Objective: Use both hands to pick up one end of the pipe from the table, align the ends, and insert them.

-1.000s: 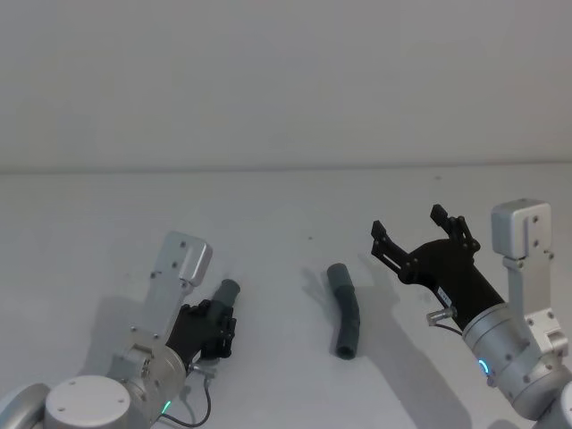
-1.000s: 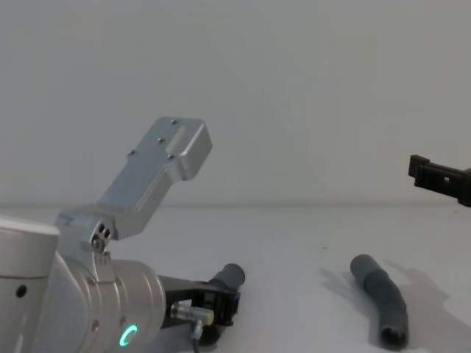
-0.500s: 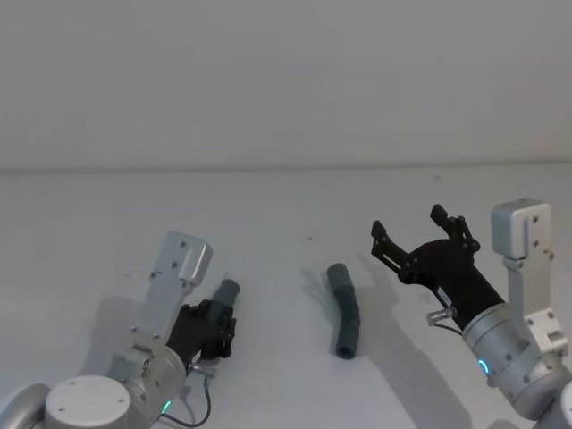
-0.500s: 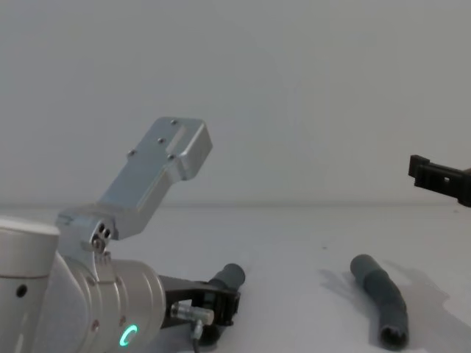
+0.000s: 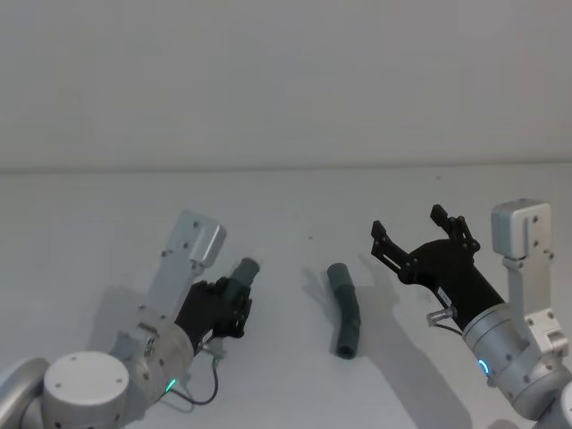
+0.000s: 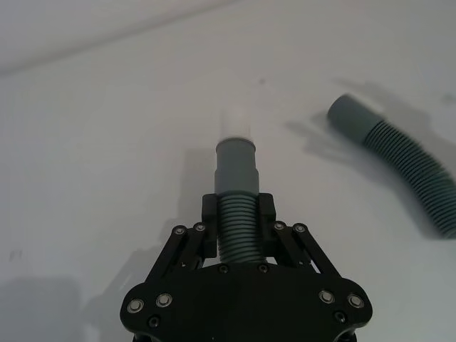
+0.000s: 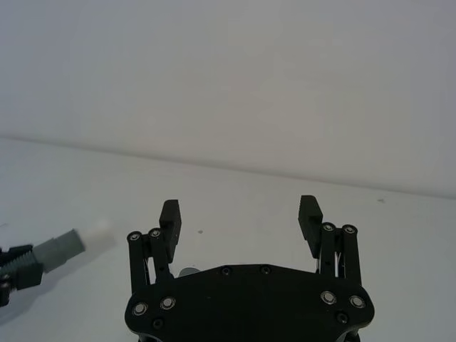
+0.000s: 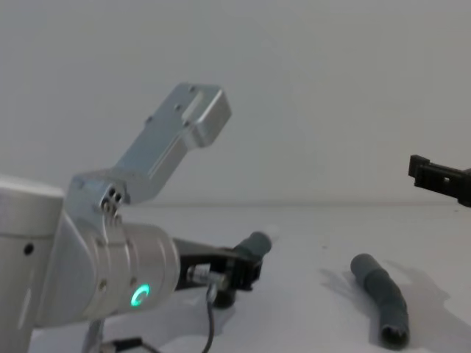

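On the left, done: first pipe piece (image 5: 245, 271) clamped at its ribbed middle in the fingers of the left gripper (image 5: 231, 300), seemingly off the bench (image 5: 89, 223), white tip (image 6: 236, 122) forward. In the middle, untouched on the bench: second pipe piece (image 5: 345, 310). On the right: right gripper (image 5: 407, 222) raised, fingers wide, empty. Left to do: grasping, aligning, inserting.

Bare lab-like test bench: plain white table (image 5: 89, 223) against a blank pale grey wall (image 5: 286, 80).

The head camera looks down on the table (image 5: 89, 214); the chest camera looks low across it. Wrist cameras sit close behind the left gripper (image 6: 237, 214) and right gripper (image 7: 240, 210).
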Motion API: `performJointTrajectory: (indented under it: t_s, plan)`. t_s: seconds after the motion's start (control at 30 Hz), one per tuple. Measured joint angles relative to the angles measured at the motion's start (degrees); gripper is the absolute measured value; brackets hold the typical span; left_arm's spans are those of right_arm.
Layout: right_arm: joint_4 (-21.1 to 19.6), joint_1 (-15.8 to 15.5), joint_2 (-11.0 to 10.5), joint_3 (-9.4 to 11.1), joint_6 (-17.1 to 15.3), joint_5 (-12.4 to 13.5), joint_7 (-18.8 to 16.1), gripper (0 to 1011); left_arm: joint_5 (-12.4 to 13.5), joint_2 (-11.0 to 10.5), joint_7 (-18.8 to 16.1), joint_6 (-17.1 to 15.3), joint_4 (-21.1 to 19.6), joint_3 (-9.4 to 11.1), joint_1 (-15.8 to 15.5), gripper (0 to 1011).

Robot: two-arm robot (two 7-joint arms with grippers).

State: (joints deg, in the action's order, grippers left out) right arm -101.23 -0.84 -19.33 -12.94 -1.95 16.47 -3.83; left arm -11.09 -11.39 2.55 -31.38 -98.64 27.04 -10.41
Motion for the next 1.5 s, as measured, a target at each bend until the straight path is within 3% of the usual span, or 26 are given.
performJointTrajectory:
  t_s: [0.37, 0.57, 1.07, 1.5]
  plan:
    - [0.0, 0.0, 0.0, 0.0, -0.2, 0.0, 0.0, 1004, 0.5, -2.2, 7.0, 3.2, 0.4, 1.8, -4.8, 300]
    - [-0.3, 0.5, -0.2, 0.2, -1.9, 0.9, -1.4, 1004, 1.3, -4.4, 11.8, 5.2, 0.6, 3.2, -8.0, 300]
    - [-1.7, 0.7, -0.6, 0.5, -8.5, 5.4, -5.3, 1004, 5.0, -12.6, 25.5, 12.0, 0.1, 7.1, -15.9, 300]
    - [-3.5, -1.9, 0.0, 1.0, -11.5, 6.7, -4.9, 1004, 9.3, -19.9, 32.8, 21.3, -0.2, 9.0, -20.3, 300]
